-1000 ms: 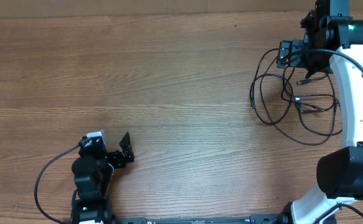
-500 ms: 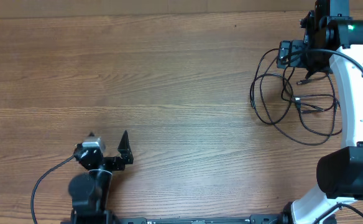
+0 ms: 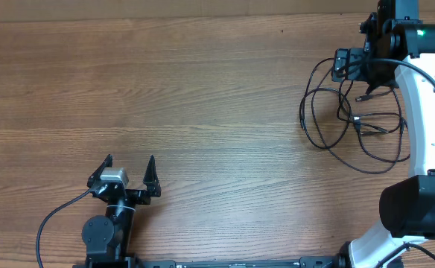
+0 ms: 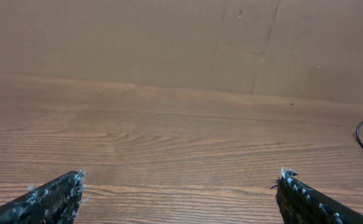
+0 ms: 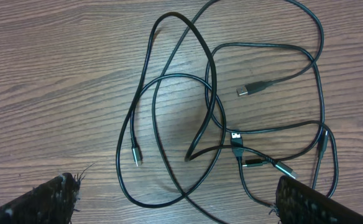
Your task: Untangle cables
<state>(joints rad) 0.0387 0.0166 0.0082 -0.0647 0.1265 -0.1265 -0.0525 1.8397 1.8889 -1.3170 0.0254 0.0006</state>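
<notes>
The left jaws stand wide apart with nothing between them. In the left wrist view their two black fingertips [image 4: 60, 194] sit at the bottom corners, with bare wood-grain worktop [image 4: 181, 143] between. From overhead they sit well above the near left part of the worktop [image 3: 202, 112], on the short black left arm [image 3: 104, 227]. A thin black lead [image 3: 52, 214] curves away from behind the jaws.

The right jaws are also spread wide and grip nothing. In the right wrist view their fingertips [image 5: 54, 198] frame the bottom corners, and the cables [image 5: 207, 81] lie on the worktop [image 5: 45, 74] ahead of them. Neither tip touches a cord.

The cables [image 3: 302, 112] are thin black cords lying loose on the far right of the worktop. They cross one another in several overlapping loops. Small plug ends show among them: one [image 5: 251, 89] free inside the upper loop, one [image 5: 136, 155] at the left, and a cluster [image 5: 236, 138] near the middle where cords meet.

From overhead the tangle lies just beside the white right arm [image 3: 426, 126], partly beneath its wrist, where a green light [image 3: 420, 32] glows. It is well apart from the left jaws. A sliver of one cord [image 4: 357, 132] shows at the right edge of the left wrist view, before a plain brown wall [image 4: 138, 37].
</notes>
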